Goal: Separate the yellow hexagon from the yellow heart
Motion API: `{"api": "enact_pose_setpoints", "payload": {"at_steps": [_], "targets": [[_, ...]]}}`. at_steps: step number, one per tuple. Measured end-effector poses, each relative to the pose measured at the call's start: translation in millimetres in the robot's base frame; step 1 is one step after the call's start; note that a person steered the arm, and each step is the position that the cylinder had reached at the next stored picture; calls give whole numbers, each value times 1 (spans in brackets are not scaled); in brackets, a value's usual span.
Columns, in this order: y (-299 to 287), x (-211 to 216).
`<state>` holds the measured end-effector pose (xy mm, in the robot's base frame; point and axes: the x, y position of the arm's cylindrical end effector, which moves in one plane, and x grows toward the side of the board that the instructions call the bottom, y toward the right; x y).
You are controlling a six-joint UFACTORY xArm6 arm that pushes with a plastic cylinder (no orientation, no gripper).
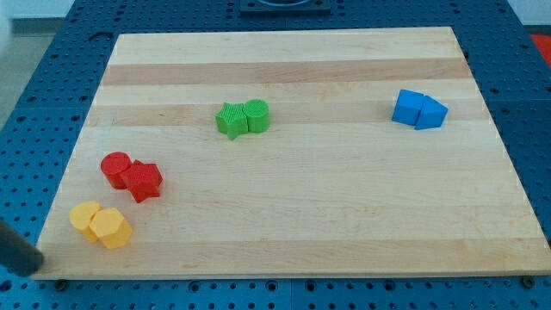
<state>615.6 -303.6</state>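
Note:
The yellow hexagon and the yellow heart sit touching each other near the bottom left corner of the wooden board, the heart on the left. A dark rod enters from the view's left edge; my tip is off the board's left edge, to the lower left of the yellow pair and a short gap away from the heart.
A red cylinder and a red star touch each other just above the yellow pair. A green star and a green cylinder sit at upper middle. A blue cube and a blue triangle sit at upper right.

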Motion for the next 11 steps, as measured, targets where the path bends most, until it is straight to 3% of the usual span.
{"api": "enact_pose_setpoints", "payload": {"at_steps": [2,7,9,11], "targets": [[3,-45],[127,-31],[124,-25],[180,-32]]}}
